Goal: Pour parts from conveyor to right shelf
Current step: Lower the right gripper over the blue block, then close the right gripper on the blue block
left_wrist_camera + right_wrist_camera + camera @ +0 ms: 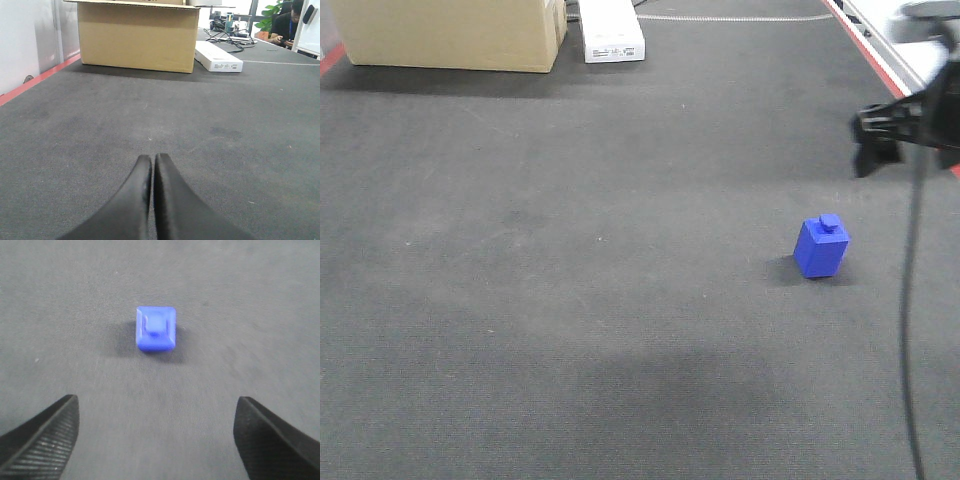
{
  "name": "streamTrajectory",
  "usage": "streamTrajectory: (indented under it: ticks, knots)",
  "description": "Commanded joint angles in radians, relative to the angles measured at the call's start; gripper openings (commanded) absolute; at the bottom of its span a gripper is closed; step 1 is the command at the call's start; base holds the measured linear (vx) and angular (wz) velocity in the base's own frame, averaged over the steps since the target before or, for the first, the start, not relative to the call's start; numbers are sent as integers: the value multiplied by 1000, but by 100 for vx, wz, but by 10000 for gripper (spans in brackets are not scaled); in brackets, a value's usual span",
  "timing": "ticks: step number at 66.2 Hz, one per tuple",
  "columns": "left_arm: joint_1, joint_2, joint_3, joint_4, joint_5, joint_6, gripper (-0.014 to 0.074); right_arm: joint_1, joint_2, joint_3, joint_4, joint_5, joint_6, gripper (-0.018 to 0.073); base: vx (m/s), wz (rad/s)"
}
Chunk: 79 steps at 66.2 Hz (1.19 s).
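Observation:
One part, a small bright-blue block (pixel 822 246) with its stud facing up, stands on the dark-grey conveyor belt (pixel 570 250) toward the right. My right gripper (pixel 878 150) hovers above and beyond it near the belt's right edge. In the right wrist view the block (pixel 156 330) lies ahead of the open right gripper (pixel 156 399), centred between the fingers but well clear of them. My left gripper (pixel 152 157) is shut on nothing, level and well above bare belt (pixel 240 130). The right shelf is out of view.
A cardboard box (pixel 450 30) and a flat white box (pixel 612 30) sit at the belt's far end. Red strips (pixel 865 45) run along the belt edges. A black cable (pixel 910 300) hangs down at the right. A person (pixel 287 25) sits far behind.

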Motion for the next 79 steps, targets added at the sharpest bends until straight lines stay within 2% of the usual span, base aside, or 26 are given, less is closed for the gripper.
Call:
streamTrajectory:
  ticks: [1,13,32,55,60,66,73,77,79]
  knots:
    - [-5,20,-25,1,-68,-3,-6,-7,78,-120,6,54,-21,594,0,0]
    - [-5,20,-25,0,-68,-3,-6,-8,222,-201,9,53,-33,594,0,0]
    - [-5,20,-25,0,-68,-3,-6,-9,388,-213,2,38,-68,594,0,0]
    - [-5,20,-25,0,-68,-3,-6,-9,466,-214,4,-35,-72,575,0,0]
    - [-5,20,-25,0,-68,-3,-6,-9,466,-214,5,-60,-72,526,0,0]
    - [-5,20,-25,0,-68,-3,-6,-9,467,-214,5,-67,-72,399,0,0]
    - [-5,20,-25,0,-68,-3,-6,-9,468,-214,5,-66,-89,167,0,0]
    - [-5,20,-25,0,-68,-3,-6,-9,468,-214,4,-59,-96,1,0,0]
    - [-5,20,-25,0,-68,-3,-6,-7,467,-214,4,-54,-98,-16,0,0]
